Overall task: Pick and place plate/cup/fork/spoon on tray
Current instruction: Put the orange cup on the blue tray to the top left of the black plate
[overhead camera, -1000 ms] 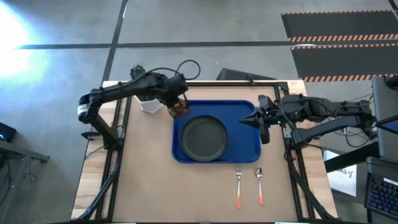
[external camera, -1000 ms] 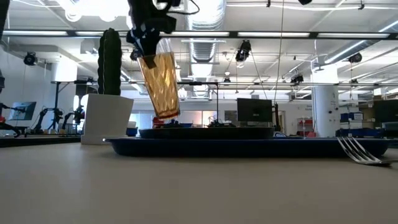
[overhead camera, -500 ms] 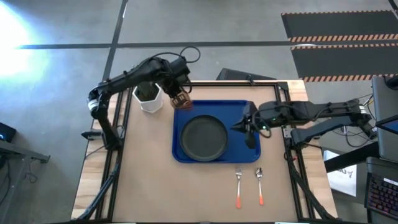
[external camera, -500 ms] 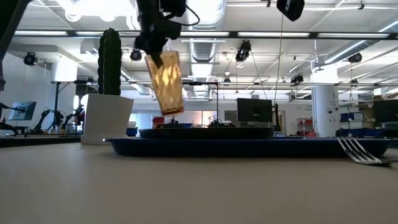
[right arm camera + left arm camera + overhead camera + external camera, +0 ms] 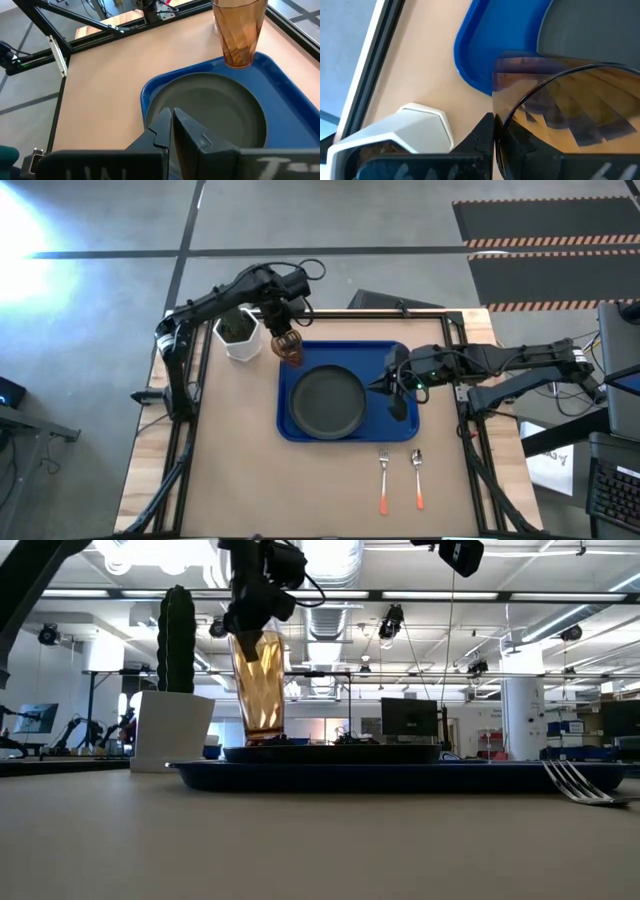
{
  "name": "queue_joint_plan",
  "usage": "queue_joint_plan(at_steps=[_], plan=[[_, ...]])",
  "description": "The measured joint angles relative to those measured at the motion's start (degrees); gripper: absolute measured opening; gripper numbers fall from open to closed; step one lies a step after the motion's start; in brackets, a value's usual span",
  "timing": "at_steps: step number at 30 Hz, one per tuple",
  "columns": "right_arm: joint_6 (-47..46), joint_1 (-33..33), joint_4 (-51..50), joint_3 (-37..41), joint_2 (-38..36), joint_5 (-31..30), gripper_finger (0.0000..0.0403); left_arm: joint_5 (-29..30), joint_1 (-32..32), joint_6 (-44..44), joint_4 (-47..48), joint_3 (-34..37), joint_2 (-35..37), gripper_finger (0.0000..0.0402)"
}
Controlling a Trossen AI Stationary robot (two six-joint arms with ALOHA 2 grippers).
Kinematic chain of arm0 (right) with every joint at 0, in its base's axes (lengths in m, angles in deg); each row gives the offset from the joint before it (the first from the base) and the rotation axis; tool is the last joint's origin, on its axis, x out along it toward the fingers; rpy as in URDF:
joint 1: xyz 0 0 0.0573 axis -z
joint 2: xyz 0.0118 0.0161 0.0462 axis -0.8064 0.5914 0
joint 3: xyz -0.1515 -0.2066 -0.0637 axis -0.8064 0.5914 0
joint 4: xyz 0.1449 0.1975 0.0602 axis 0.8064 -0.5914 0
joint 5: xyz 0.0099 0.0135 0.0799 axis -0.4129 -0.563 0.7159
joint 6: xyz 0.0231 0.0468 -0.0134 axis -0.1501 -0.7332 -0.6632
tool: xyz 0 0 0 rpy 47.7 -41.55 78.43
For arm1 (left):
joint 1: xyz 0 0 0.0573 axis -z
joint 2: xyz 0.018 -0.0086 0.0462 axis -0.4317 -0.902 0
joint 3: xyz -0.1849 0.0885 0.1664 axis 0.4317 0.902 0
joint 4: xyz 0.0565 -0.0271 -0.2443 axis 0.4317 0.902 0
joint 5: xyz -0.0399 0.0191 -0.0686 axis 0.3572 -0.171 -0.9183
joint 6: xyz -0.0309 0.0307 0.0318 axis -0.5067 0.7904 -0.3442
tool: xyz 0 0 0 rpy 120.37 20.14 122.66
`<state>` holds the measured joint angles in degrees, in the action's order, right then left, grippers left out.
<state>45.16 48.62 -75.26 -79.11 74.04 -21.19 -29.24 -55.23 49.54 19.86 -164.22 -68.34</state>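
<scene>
**Cup held over tray corner, plate already on tray**

Overhead, the left pincer grips the cup by its rim, above the far-left corner of the tray. In the low view the cup hangs close to upright, its base just above the tray's level; whether it touches the tray cannot be told from there. The right wrist view puts the cup over the tray's corner, just beside the plate and apart from it.

The plate lies flat on the tray, left of its middle. The right pincer hovers over the tray just right of the plate, its fingers pressed together on nothing.

The fork and spoon lie side by side on the bare table near the front edge, off the tray, handles toward the front. Low view catches only the fork tines at the right edge; the spoon is not made out there.

A white pot with a cactus stands on the table just left of the tray's far-left corner; in the left wrist view only part of the pot shows, cut off by the pincer body.

No brand, label or readable writing on any item. Left wrist view is partly filled by the cup, with the tray's rim seen past it.
</scene>
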Motion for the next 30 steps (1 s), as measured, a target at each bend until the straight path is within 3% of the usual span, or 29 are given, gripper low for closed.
queue_joint_plan(at_steps=[30], plan=[[0.0, 0.0, -0.1, 0.0, 0.0, 0.0, 0.0009, -3.5, -2.6, 1.9, -4.8, 0.3, -6.4, 0.0]])
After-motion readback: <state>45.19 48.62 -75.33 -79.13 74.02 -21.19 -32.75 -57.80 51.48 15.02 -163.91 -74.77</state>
